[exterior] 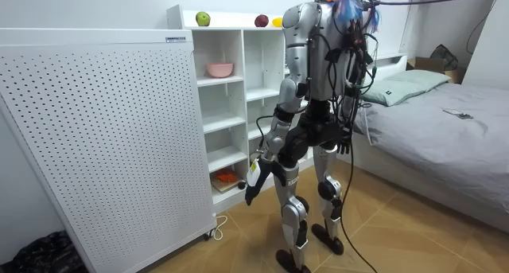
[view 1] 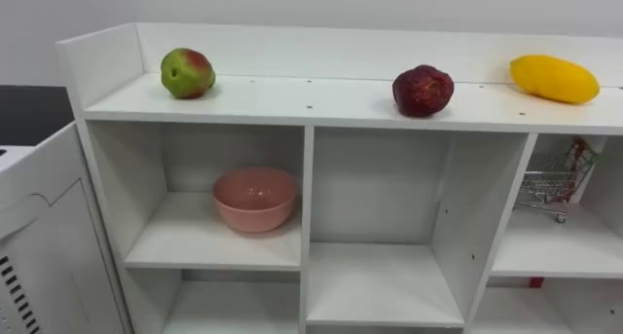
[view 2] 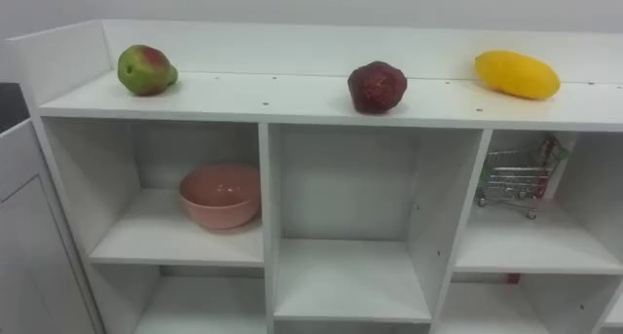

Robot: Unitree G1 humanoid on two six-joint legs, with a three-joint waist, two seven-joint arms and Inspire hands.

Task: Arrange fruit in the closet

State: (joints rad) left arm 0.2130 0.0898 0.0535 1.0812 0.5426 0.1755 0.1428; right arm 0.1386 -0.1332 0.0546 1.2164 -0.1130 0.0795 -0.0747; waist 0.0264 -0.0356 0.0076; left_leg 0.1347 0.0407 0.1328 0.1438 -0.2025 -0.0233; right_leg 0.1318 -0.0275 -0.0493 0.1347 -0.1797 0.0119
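Resting empty, pink bowl [view 1: 255,198] in upper-left closet [view 1: 307,207] cubby; left hand [exterior: 253,184] hanging, grip unclear

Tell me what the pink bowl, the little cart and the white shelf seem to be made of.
Bowl: smooth plain pink with a soft sheen, likely ceramic or plastic; the look leaves it open.
Cart: thin silvery wire grid, so probably metal.
Shelf: flat matte white panels with small holes, most likely laminated board.
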